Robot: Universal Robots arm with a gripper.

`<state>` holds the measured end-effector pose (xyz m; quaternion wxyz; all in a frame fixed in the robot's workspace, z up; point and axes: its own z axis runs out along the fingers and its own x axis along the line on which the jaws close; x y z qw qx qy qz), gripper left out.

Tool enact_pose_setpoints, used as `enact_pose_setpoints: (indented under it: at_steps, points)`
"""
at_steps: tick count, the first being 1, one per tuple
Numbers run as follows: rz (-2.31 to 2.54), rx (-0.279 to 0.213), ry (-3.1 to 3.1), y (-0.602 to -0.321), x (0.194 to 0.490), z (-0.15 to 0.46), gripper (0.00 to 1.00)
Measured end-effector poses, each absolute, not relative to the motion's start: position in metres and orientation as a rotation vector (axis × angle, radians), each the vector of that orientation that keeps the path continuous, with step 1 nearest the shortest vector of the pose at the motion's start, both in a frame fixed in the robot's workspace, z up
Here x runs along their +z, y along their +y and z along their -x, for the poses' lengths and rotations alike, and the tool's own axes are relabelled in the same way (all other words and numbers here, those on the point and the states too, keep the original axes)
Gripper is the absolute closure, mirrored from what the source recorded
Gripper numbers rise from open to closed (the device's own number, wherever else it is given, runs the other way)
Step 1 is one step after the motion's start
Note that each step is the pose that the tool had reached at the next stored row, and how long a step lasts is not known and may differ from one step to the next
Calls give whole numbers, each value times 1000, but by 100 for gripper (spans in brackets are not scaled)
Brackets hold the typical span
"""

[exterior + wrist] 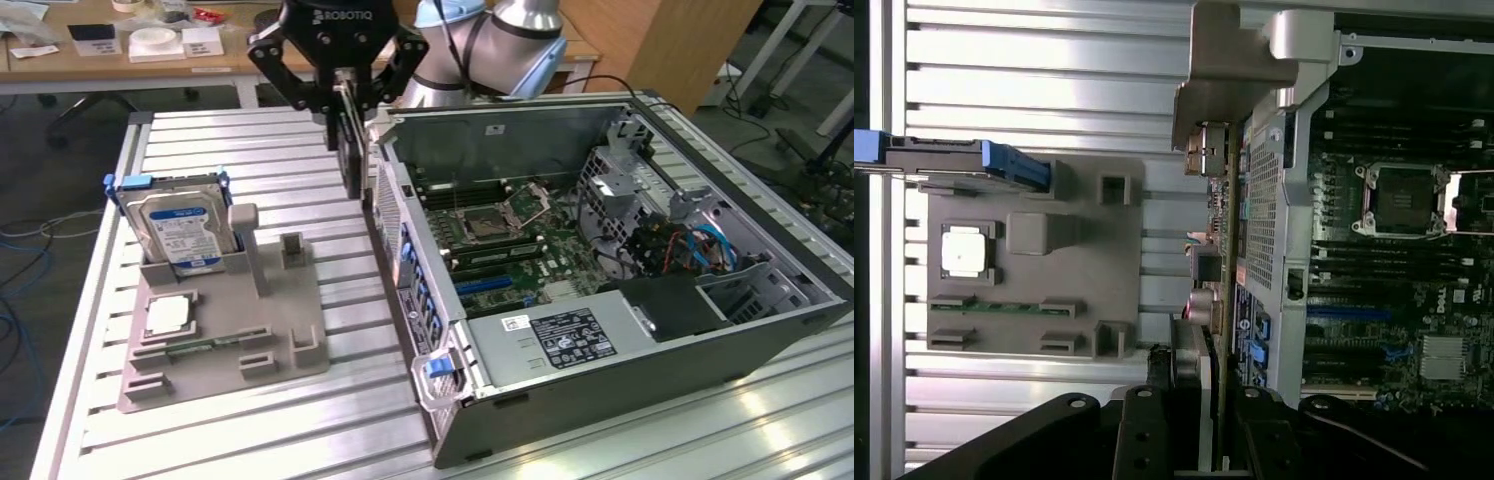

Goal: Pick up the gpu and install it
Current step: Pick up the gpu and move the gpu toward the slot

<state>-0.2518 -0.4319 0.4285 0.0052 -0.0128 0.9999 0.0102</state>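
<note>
On the exterior view's left, away from my hand, the gray holder tray (287, 340) keeps a hard drive (180, 230) standing up, with a CPU chip (167, 315) and a memory stick (200, 347) lying flat. My gripper (344, 100) squeezes the gpu (350, 150), which hangs straight down under it, just beside the open computer case (747, 330). I think the pick-up is done and I am carrying. Past my hand, the case holds the motherboard (514, 255). The card must line up with a slot there, I think.
</note>
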Motion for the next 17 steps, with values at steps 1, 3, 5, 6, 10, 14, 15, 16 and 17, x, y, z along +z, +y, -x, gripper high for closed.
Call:
enact_pose_setpoints:
  at_steps: [1,3,5,6,10,14,15,16,17]
  points:
    - [40,32,3131,-432,428,249,72]
    - [40,32,3131,-432,429,244,72]
    - [40,32,3131,-432,428,238,72]
    - [40,32,3131,-432,428,235,72]
    - [40,32,3131,-432,428,221,72]
    - [40,32,3131,-432,428,204,72]
    - [40,32,3131,-432,428,199,72]
    - [40,32,3131,-432,428,194,72]
    - [40,32,3131,-432,428,190,72]
